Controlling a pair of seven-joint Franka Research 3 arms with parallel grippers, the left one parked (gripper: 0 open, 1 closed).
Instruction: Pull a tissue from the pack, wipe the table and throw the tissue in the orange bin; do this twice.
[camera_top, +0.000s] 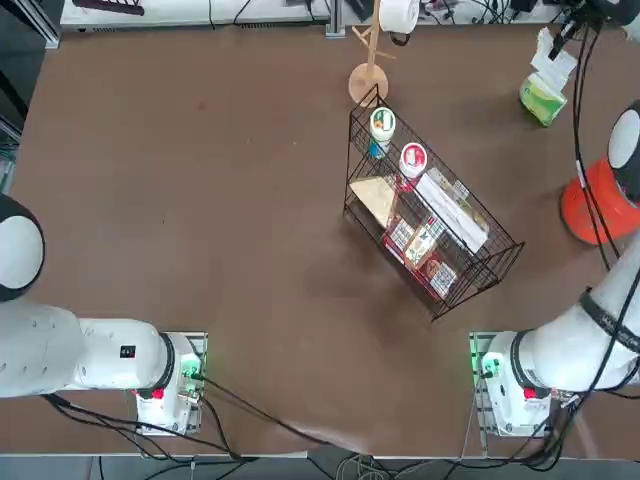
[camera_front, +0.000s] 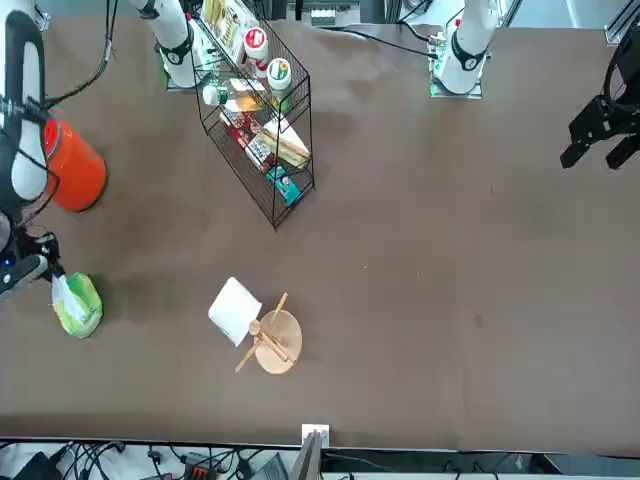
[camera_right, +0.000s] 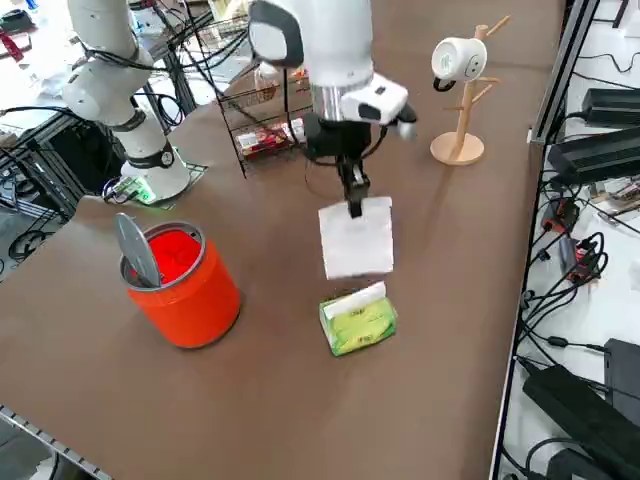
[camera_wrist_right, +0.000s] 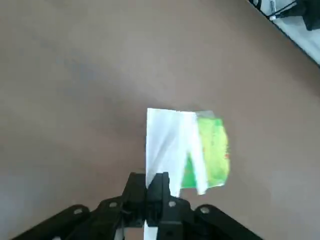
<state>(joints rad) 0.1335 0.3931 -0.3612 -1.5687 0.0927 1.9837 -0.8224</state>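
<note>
One white tissue (camera_right: 357, 238) hangs from the closed fingertips of the right gripper (camera_right: 354, 206), pinched between them. That claw points downward over the table (camera_right: 270, 400), the arm above it reaching out past the orange bin (camera_right: 190, 290) toward the green tissue pack (camera_right: 360, 322). In the right side view, the tissue hangs flat and square, its lower edge near the pack, which lies on the tabletop with white tissue showing at its opening. The bin stands upright on the table, well apart from the pack.

From the right side, the bin's red inside and a grey lid (camera_right: 138, 250) tilted up in its mouth can be seen; the overhead view has the arm covering part of the bin. Overhead, the wire basket (camera_top: 430, 215) shows its boxes and two white-lidded cups, while from the right side the arm hides much of it. The wrist view shows the two fingers together on the tissue.
</note>
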